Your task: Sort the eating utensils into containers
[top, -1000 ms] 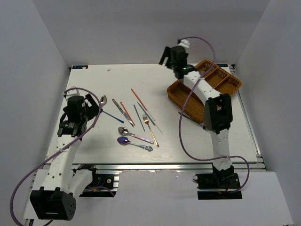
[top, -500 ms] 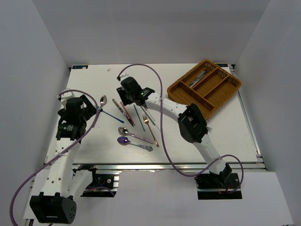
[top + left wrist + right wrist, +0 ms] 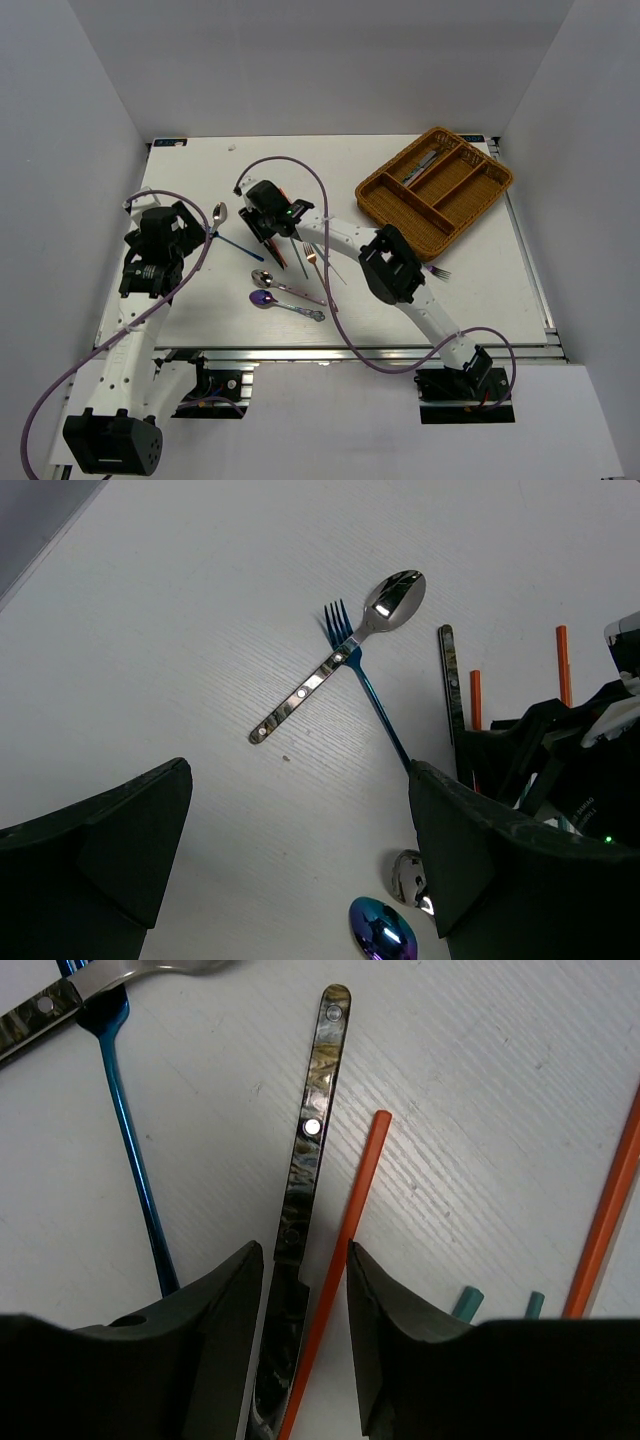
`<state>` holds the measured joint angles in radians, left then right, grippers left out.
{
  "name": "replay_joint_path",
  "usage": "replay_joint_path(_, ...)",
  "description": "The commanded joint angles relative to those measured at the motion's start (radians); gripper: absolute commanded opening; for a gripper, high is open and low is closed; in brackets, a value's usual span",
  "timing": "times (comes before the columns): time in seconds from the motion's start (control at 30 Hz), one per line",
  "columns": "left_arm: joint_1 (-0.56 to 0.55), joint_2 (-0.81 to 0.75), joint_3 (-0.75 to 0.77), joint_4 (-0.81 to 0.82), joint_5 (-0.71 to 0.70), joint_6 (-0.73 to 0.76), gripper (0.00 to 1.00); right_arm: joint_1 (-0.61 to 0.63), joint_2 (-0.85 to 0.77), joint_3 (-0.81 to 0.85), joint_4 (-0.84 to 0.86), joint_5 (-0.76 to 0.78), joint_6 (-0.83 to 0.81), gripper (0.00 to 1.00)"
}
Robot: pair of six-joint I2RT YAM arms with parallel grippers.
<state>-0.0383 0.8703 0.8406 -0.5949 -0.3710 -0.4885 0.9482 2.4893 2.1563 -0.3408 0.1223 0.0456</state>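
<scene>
The eating utensils lie loose mid-table: a silver spoon, a blue fork, a copper fork, green chopsticks, another silver spoon and a purple spoon. My right gripper is down among them. In the right wrist view it stands half-narrowed but open, straddling a dark mottled knife and an orange chopstick. My left gripper hangs wide open above bare table near the spoon and blue fork. The wicker tray of containers sits far right with one utensil inside.
A dark fork lies on the table right of the right arm. A second orange chopstick and teal chopstick ends lie right of my right gripper. The purple cable loops over the table.
My right arm swung from above the wicker tray to the utensil pile and came down over the knife and orange chopstick, its jaws narrowing. The left arm barely moved.
</scene>
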Motion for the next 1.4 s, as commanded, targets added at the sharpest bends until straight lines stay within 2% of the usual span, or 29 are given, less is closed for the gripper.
replay_joint_path(0.0, -0.002, -0.008, 0.015, 0.012, 0.024, 0.010, 0.98, -0.005, 0.023, 0.057, 0.075, -0.029, -0.023, 0.44)
replay_joint_path(0.67, 0.000, -0.011, 0.012, 0.018, 0.058, 0.014, 0.98, -0.003, 0.124, 0.085, 0.125, -0.023, -0.030, 0.36)
replay_joint_path(0.7, -0.002, -0.011, 0.012, 0.018, 0.058, 0.014, 0.98, -0.005, 0.126, 0.085, 0.120, -0.024, -0.027, 0.33)
replay_joint_path(0.73, -0.002, -0.011, 0.012, 0.017, 0.058, 0.014, 0.98, -0.005, 0.126, 0.083, 0.114, -0.023, -0.029, 0.23)
replay_joint_path(0.8, -0.002, -0.011, 0.012, 0.018, 0.058, 0.014, 0.98, 0.003, 0.114, 0.063, 0.115, -0.001, -0.029, 0.13)
replay_joint_path(0.83, -0.002, -0.011, 0.012, 0.018, 0.060, 0.014, 0.98, 0.006, 0.094, 0.053, 0.129, 0.003, -0.032, 0.03)
replay_joint_path(0.97, -0.002, -0.011, 0.012, 0.020, 0.060, 0.014, 0.98, 0.023, 0.048, 0.001, 0.174, 0.007, -0.024, 0.00)
replay_joint_path(1.2, 0.000, -0.010, 0.011, 0.021, 0.060, 0.016, 0.98, 0.006, -0.072, -0.044, 0.304, -0.073, 0.134, 0.00)
replay_joint_path(1.23, -0.002, -0.007, 0.009, 0.021, 0.060, 0.016, 0.98, -0.002, -0.119, -0.052, 0.316, -0.090, 0.195, 0.00)
replay_joint_path(1.33, -0.002, -0.001, 0.011, 0.020, 0.060, 0.016, 0.98, -0.074, -0.252, -0.143, 0.400, -0.187, 0.355, 0.00)
replay_joint_path(1.37, 0.000, -0.001, 0.009, 0.020, 0.058, 0.016, 0.98, -0.131, -0.289, -0.173, 0.414, -0.220, 0.399, 0.00)
